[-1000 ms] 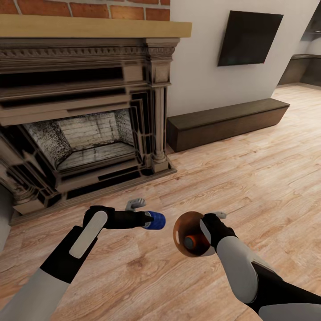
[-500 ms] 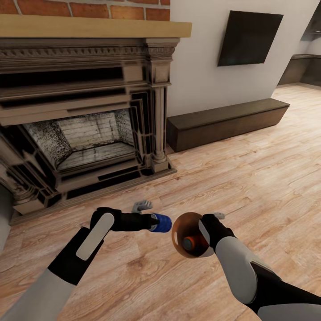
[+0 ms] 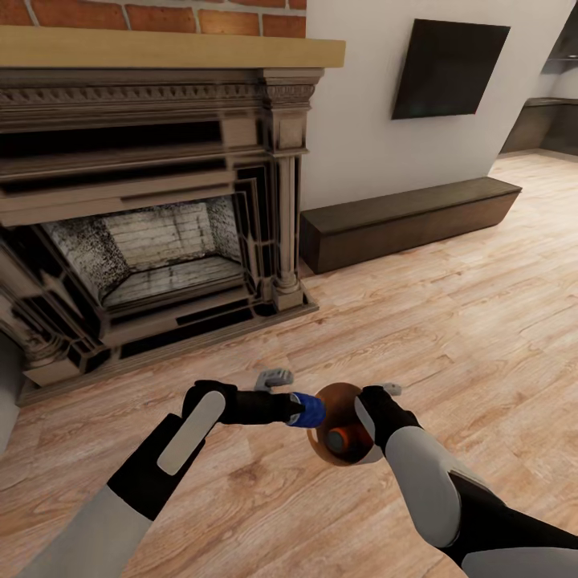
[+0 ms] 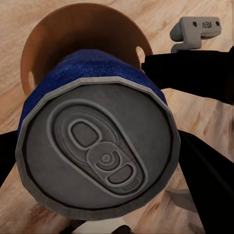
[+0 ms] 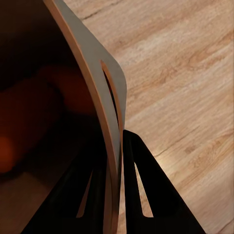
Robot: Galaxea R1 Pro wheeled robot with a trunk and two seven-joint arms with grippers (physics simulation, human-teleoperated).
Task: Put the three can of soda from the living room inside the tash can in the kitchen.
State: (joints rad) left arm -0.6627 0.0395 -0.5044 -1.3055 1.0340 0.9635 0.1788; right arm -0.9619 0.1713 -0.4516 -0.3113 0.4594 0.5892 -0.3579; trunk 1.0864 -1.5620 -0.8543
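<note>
In the head view my left gripper (image 3: 306, 409) is shut on the dark blue can of soda (image 3: 311, 410), held sideways with its end touching the near rim of the tash can (image 3: 338, 396). My right gripper (image 3: 370, 415) is shut on the rim of that copper-brown bin and holds it tilted above the floor. An orange can (image 3: 338, 439) lies inside. In the left wrist view the blue can's grey top (image 4: 97, 151) is up close, with the bin's mouth (image 4: 83, 29) behind it. In the right wrist view the black fingers (image 5: 139, 185) pinch the bin's wall (image 5: 95, 83) below its handle slot.
An ornate fireplace (image 3: 152, 217) with a wooden mantel stands ahead to the left. A low dark bench (image 3: 409, 221) runs along the white wall under the TV (image 3: 448, 68). Dark kitchen counters (image 3: 550, 120) lie far right. Light wood floor (image 3: 482, 321) stretches to the right.
My left gripper has carried the blue can to the right, from a gap away up to the bin's rim. The right gripper and bin have barely shifted.
</note>
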